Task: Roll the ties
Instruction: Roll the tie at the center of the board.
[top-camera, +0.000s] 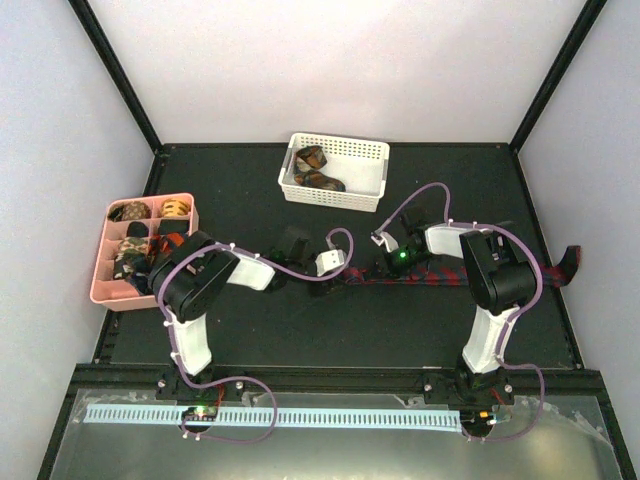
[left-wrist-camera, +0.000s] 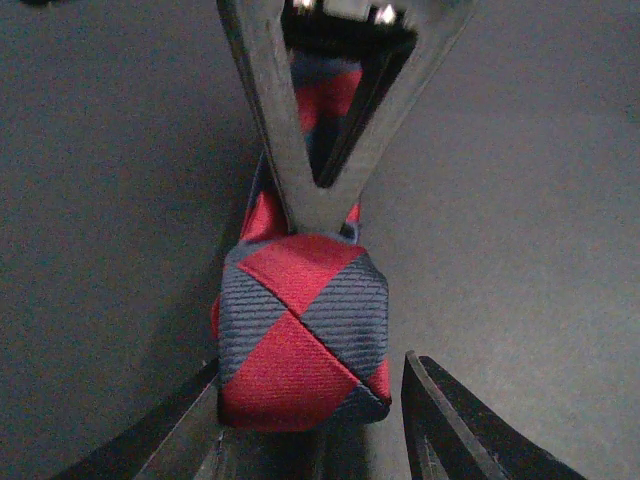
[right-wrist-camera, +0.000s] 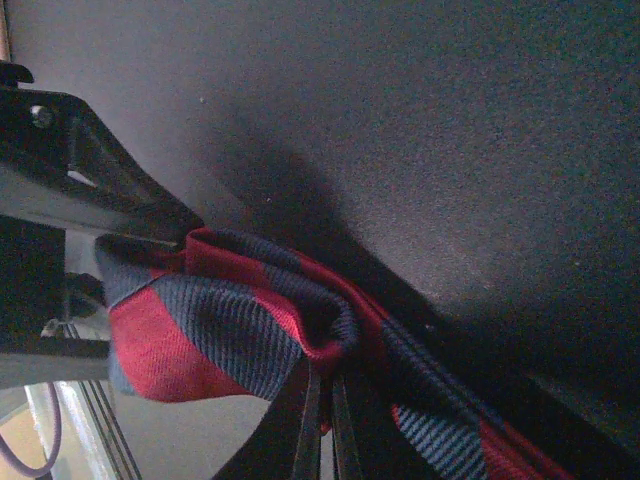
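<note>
**Coil (left-wrist-camera: 300, 340) at risk of unwinding between two grippers**

Tie (right-wrist-camera: 220, 330) first: we see its red-and-navy end wound into a short, fat coil on the table (top-camera: 300, 340) near the middle. The rest runs right as a flat strip whose far tip seems to reach the table's right edge. The left gripper (left-wrist-camera: 310, 405) stands open astride the coil. One finger (left-wrist-camera: 185, 430) looks to touch it and the other shows a gap, so we judge it has no real hold. The right gripper (right-wrist-camera: 322, 400) is closed tight on a fold of fabric just behind the coil.

What worries us is that only this one pinch seems to keep the coil together. If the right fingers let go before the left ones close, the layers may spring loose. If the right arm pulls along the strip, it could drag the coil out of the open jaws or skew it, and a skewed roll may telescope at the next turn.

Only the left wrist view shows the coil's face and the gap beside it. Only the right wrist view shows the pinch and the bunched fold above it. From above, the arms hide both, yet only there do we see the long strip, the tray with rolled ties (top-camera: 318, 170) and the basket beyond
</note>
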